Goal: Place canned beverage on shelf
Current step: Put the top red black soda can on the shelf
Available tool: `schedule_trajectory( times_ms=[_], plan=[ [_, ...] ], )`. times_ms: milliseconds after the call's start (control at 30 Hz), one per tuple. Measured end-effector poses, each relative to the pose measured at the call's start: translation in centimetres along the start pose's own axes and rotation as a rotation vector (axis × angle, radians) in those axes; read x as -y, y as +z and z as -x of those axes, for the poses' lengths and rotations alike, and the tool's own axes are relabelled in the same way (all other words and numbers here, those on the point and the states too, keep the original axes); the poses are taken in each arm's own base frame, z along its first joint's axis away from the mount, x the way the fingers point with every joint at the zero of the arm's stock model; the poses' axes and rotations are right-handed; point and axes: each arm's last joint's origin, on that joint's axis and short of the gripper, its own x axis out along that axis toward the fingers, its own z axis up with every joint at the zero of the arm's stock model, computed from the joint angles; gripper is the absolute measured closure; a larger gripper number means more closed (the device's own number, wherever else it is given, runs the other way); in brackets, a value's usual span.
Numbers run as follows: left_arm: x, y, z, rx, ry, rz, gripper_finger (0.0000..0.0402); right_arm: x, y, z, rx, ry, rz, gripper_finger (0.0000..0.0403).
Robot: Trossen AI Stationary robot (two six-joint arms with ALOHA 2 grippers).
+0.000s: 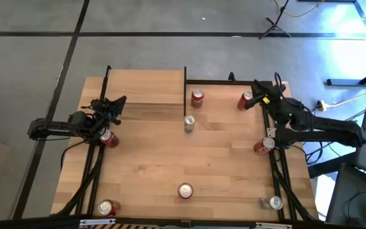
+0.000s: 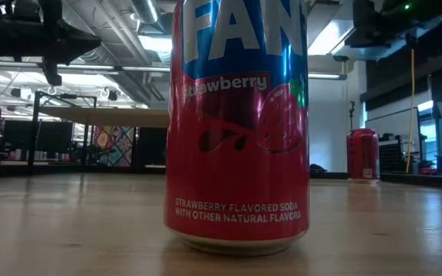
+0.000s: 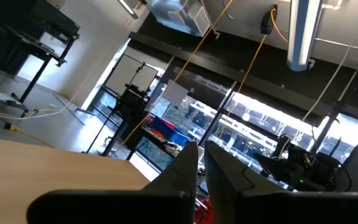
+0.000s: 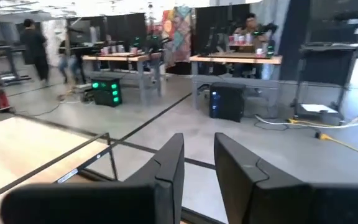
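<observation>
Eight cans stand on the desk (image 1: 170,165): three along its near edge, nearest can (image 1: 185,190) central; five farther, none on the shelf (image 1: 146,89). Left claw (image 1: 117,105), pressed together, and right claw (image 1: 259,97), slightly open, flank the shelf.

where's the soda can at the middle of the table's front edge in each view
High view: the soda can stands at the middle of the table, by its front edge.
Low view: it fills the picture's centre, label facing the camera.
Left wrist view: not in it.
Right wrist view: not in it.
Shared landmark: the shelf, far left on the table in the high view, is the raised board left of the can in the low view.
</observation>
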Motion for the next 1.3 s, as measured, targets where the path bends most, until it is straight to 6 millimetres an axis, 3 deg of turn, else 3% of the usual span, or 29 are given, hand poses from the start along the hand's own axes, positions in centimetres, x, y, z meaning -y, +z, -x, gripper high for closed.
schedule_trajectory(
  times_ms=[367,667,867,1000,1300],
  plan=[
    [-0.1,0.0,0.0,0.004,0.018,-0.001,0.0378,2.5,3.4,-3.7,-0.408,-0.091,0.152,0.0327],
    [-0.1,0.0,0.0,0.004,0.018,-0.001,0.0378,4.7,5.7,-7.1,-0.718,-0.173,0.125,0.0327],
    [-0.1,0.0,0.0,0.004,0.018,-0.001,0.0378,6.1,5.9,-9.1,-0.909,-0.167,0.059,0.0320],
    [-0.1,0.0,0.0,0.004,0.018,0.000,0.0378,6.6,5.6,-10.4,-1.014,-0.155,0.022,0.0281],
    [-0.1,-0.1,0.0,-0.001,0.019,-0.005,0.0378,6.4,3.6,-12.7,-1.209,-0.159,-0.027,0.0130]
  ],
)
